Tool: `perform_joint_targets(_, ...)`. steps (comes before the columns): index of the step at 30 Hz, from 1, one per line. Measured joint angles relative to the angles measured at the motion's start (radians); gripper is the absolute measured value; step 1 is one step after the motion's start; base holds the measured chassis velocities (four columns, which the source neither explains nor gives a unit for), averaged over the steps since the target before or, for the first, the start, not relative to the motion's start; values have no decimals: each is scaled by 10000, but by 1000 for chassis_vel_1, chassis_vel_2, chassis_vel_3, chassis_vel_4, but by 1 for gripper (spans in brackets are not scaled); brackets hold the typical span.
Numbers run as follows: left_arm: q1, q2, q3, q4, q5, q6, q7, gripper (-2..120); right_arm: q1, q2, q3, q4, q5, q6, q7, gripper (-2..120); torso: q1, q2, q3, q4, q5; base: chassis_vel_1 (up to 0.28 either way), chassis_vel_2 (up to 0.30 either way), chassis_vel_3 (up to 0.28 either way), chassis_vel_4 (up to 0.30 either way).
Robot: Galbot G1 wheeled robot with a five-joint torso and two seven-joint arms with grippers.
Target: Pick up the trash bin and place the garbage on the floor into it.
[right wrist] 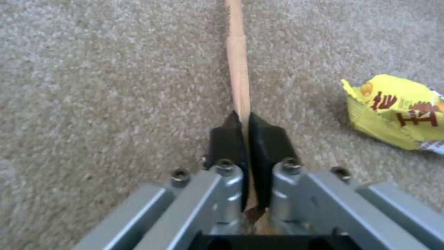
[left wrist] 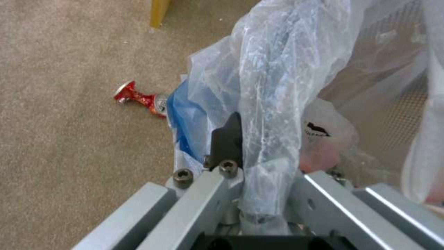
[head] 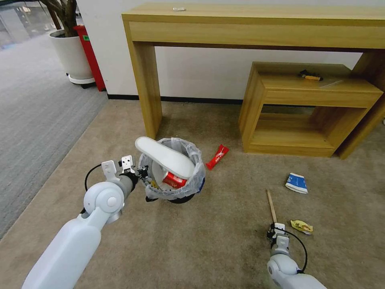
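Where the crinkled translucent liner folds over the rim, the trash bin (head: 182,192) hides most of its round black body; a blue edge (left wrist: 182,125) shows under the plastic in the left wrist view. Left tool (head: 141,174): pressed together on the bin's rim and liner, one black finger pad (left wrist: 227,139) visible, the other buried behind plastic. Bin contents: one white slipper (head: 166,156), smooth, elongated, lying across the opening; a red-and-white drink can (head: 174,179) beneath it; further contents indistinct. Right tool (head: 274,233): low at the beige short-pile carpet floor (head: 224,237), black pads pinching the near end of a thin wooden stick (right wrist: 238,66), whose far end is cut off in the right wrist view. Just beside it, a yellow wrapper (right wrist: 398,111), crumpled, with red print. Loose on the carpet: a blue-white carton (head: 297,183), flattened; a red wrapper (head: 217,157) near the bin. Behind, a light wood desk (head: 256,24) against the wall.
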Motion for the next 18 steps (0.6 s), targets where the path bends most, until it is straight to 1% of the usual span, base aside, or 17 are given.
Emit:
perform_joint_targets(2,11,2,0,11,3,0,-1,0,7,-25,9,1,0,1,0,0,0,0,0,0,0,0,0,0,0)
perform_joint_targets(12,94,6,30,262,139,9,39,0,-88,-107,35,218,-31,4,3,0,0,0,0,0,1,0,0,0,0)
perform_joint_targets(18,140,6,78,687,326,29,156,0,-145,-570,-59,972,-75,-44,187,0,0,-1,0,-1,-1,0,0,0,0)
